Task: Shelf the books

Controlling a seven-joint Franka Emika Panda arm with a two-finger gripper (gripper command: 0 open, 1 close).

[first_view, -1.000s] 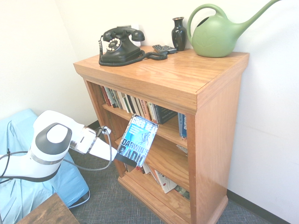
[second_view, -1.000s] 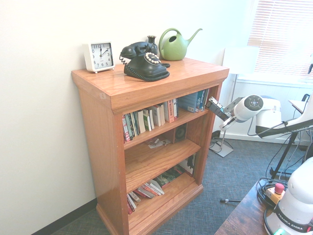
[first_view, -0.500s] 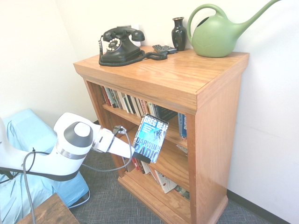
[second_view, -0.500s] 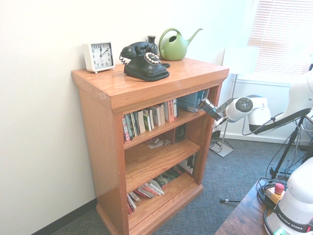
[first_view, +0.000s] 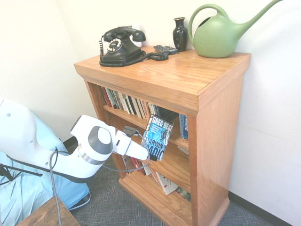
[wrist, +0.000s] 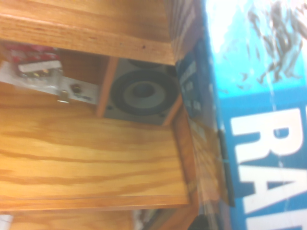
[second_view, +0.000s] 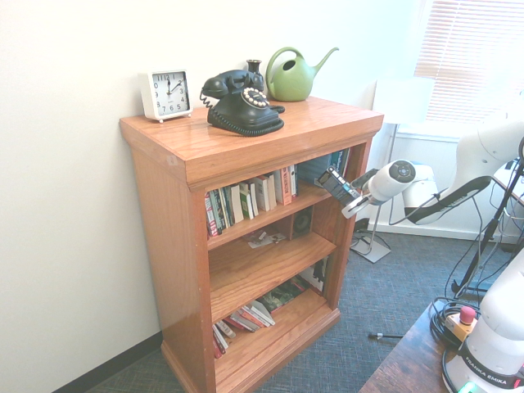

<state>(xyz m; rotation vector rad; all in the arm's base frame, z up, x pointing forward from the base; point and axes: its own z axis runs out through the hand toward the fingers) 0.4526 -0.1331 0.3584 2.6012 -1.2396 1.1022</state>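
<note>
The book (first_view: pixel 158 135), a blue-and-black paperback with white "GREG BEAR" lettering, hangs upright and slightly tilted just in front of the shelf (first_view: pixel 188 80), level with the board between its upper and middle openings. My gripper (first_view: pixel 150 152) is shut on the book's lower end, reaching in from the left. In the second exterior view the book (second_view: pixel 335 184) is at the right end of the upper opening of the shelf (second_view: pixel 246 151), with my gripper (second_view: pixel 348 197) to the right of it. In the wrist view, the book's cover (wrist: pixel 261 96) is close beside a shelf board (wrist: pixel 86 153).
On the top stand a black telephone (first_view: pixel 121 46), a dark vase (first_view: pixel 179 34), a green watering can (first_view: pixel 217 35) and a white clock (second_view: pixel 166 94). Standing books (first_view: pixel 127 102) fill the upper shelf; others lie on the bottom shelf (first_view: pixel 164 182). A small speaker (wrist: pixel 141 96) sits at the back.
The arm has carried the book to the right and inward, from out in front of the bookcase to right at its open front. The grip has not changed.
</note>
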